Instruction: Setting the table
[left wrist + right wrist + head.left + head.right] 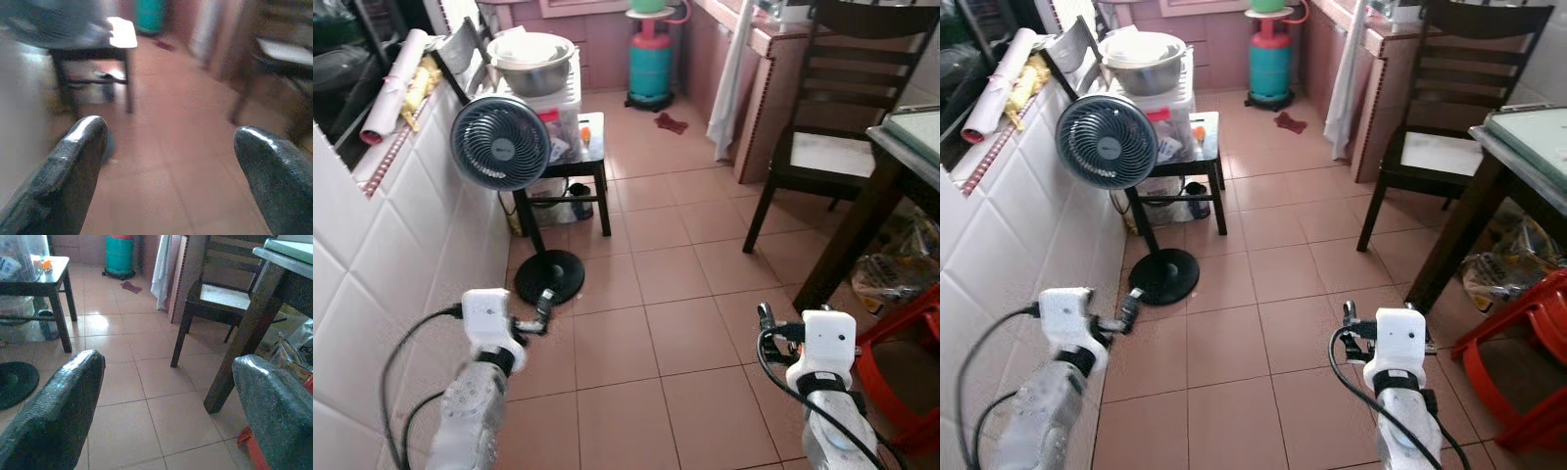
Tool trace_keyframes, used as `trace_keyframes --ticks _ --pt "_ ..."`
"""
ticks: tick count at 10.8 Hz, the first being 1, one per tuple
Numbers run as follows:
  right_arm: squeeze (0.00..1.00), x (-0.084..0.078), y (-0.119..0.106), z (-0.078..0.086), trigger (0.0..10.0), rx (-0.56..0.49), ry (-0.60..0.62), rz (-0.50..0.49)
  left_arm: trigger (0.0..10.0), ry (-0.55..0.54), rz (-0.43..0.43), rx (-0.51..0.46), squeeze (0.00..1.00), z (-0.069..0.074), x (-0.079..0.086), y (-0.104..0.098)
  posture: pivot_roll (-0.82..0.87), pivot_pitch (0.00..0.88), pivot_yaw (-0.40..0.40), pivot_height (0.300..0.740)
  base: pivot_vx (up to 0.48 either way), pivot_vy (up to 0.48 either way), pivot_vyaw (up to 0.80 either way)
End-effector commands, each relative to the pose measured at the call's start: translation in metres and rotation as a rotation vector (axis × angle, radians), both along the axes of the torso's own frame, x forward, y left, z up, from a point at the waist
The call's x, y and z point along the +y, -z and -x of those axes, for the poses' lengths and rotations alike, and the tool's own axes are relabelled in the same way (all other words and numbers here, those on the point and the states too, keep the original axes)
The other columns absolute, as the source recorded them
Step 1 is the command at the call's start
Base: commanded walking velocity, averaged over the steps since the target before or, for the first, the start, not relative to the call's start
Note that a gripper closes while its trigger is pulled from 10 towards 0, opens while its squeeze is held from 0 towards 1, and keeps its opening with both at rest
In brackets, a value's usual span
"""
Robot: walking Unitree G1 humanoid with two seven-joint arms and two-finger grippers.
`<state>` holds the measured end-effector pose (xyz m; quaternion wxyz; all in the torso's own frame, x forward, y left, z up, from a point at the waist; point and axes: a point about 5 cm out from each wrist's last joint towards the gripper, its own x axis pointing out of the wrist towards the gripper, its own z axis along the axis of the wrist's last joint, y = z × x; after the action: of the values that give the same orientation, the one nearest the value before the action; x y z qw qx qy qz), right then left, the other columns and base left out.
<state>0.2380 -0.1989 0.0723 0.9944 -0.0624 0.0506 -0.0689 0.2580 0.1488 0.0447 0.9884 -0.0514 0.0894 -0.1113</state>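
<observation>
The dining table [913, 132] stands at the far right, dark wood with a pale green glass top, and only its corner and one leg [847, 230] show. A dark wooden chair [832, 147] is drawn up beside it. Both arms are held low over the tiled floor. My left gripper [544, 305] is open and holds nothing; in the left wrist view its fingers [78, 156] stand wide apart. My right gripper [766, 318] is open too, with bare floor between its fingers [68, 396], and it points toward the table leg [234, 352].
A standing fan [499, 142] and a dark wooden chair carrying a plastic box and metal bowls [530, 59] stand along the white tiled wall [382, 264] on the left. A teal gas cylinder [651, 64] is at the back. A red stool [911, 362] sits near right.
</observation>
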Motion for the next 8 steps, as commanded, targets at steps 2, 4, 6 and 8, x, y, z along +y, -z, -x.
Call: trace_keyframes --ticks 2,4,6,8 --pt "0.00 0.005 0.001 -0.002 10.0 0.001 -0.022 -0.014 10.0 0.083 -0.019 0.008 0.00 -0.001 -0.015 0.005 -0.07 0.034 0.053 0.740 0.000 0.000 -0.80" --pt "0.00 0.005 0.000 -0.001 10.0 0.000 -0.038 0.001 10.0 0.109 -0.019 -0.007 0.00 -0.003 -0.027 0.004 -0.07 0.033 0.033 0.740 0.000 0.000 -0.80" --pt "0.00 -0.003 0.003 0.003 10.0 0.018 -0.008 0.002 10.0 0.051 0.003 0.007 0.00 -0.003 -0.022 0.004 -0.07 0.036 0.033 0.740 0.000 0.000 -0.80" --pt "0.00 -0.012 0.016 0.010 10.0 0.076 0.008 0.010 10.0 0.013 -0.004 0.070 0.00 0.006 -0.010 0.014 -0.06 0.037 0.051 0.740 0.000 0.000 -0.70"
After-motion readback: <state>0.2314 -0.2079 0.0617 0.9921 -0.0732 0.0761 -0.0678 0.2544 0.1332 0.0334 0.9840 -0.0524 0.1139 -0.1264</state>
